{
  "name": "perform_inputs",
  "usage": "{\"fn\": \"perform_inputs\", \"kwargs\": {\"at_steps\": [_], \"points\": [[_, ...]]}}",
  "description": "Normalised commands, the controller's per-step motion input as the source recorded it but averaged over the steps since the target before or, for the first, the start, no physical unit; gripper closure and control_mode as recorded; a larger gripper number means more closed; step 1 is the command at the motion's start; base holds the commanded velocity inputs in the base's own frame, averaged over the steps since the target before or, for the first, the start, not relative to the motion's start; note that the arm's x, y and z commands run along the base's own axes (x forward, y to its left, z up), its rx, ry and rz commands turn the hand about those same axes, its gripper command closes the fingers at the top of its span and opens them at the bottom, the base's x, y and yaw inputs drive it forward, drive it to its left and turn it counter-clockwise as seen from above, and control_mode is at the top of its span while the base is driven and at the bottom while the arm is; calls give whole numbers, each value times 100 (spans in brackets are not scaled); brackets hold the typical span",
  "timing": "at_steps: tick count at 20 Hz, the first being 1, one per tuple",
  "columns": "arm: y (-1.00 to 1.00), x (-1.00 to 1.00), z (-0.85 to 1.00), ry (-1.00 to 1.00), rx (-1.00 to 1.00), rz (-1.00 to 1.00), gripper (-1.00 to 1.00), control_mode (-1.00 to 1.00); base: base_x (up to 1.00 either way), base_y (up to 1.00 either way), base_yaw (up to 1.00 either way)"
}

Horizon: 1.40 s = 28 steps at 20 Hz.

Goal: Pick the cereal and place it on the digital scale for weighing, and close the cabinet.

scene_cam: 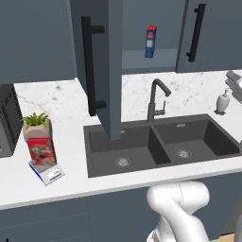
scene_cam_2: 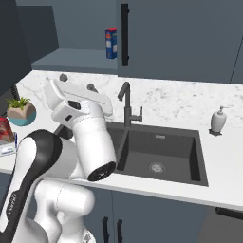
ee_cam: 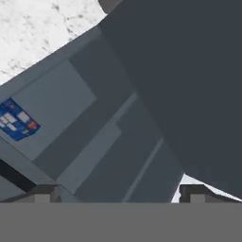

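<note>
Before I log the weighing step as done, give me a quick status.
Gripper open, empty, up at the cabinet. Cereal standing on the scale. Cabinet door open, swung out over the sink.

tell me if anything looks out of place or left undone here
One thing: the cabinet door stands wide open, swung out over the sink, with a blue box on its shelf. The cereal stands upright on the digital scale, beside the potted plant. Nothing looks spilled or damaged.
</note>
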Motion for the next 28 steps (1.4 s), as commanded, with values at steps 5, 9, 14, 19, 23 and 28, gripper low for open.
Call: {"fn": "perform_inputs", "kwargs": {"at_steps": [5, 9, 14, 19, 23, 28], "points": [[0, 8, -8, 33, -9, -8, -100, -100, 0, 0, 0], [6, 4, -8, 29, -3, -1, -100, -100, 0, 0, 0], [0, -19, -41, 23, -6, 0, -100, -100, 0, 0, 0], [3, -17, -60, 13, -9, 0, -100, -100, 0, 0, 0], [46, 0, -61, 7, -14, 1, -100, -100, 0, 0, 0], [98, -18, -38, -1, -24, 7, -100, -100, 0, 0, 0]]}}
